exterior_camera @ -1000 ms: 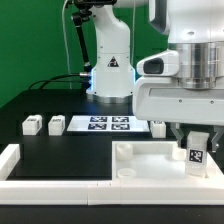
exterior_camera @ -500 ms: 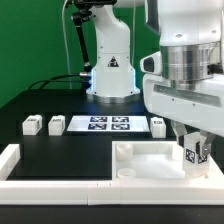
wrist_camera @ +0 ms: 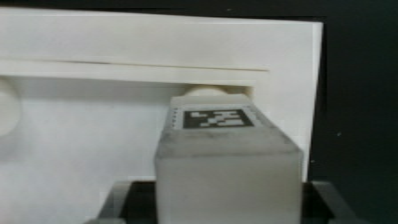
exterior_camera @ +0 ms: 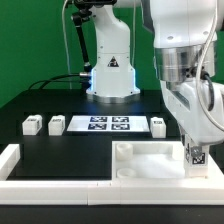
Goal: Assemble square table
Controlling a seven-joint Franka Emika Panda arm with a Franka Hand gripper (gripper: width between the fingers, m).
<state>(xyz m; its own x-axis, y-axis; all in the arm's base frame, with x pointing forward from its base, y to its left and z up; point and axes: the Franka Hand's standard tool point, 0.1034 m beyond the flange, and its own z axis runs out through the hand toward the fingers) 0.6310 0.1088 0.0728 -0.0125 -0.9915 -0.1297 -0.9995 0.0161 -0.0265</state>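
I've got the gripper clamped on one leg, a finger on each side of the block; the wrist view shows the same, with the leg filling the gap between the dark fingers.

Labels: the leg carries a black-and-white square tag, pattern only, with no letters I can read. The marker board shows two rows of the same kind of tags. There's a dark triangle mark on the lit robot base, too small to read.

The leg stands upright, long axis vertical, its tagged face turned to the exterior camera. It sits at about four o'clock in the exterior view, at the slab's three o'clock end by the near corner. I can't tell whether it touches the rim.

The square table slab lies flat at about five o'clock, raised rim up.

Two loose legs sit side by side at nine o'clock, well apart from the slab. A fourth leg is just beside the marker board's three o'clock end.

The border rail runs from eight o'clock along the front.
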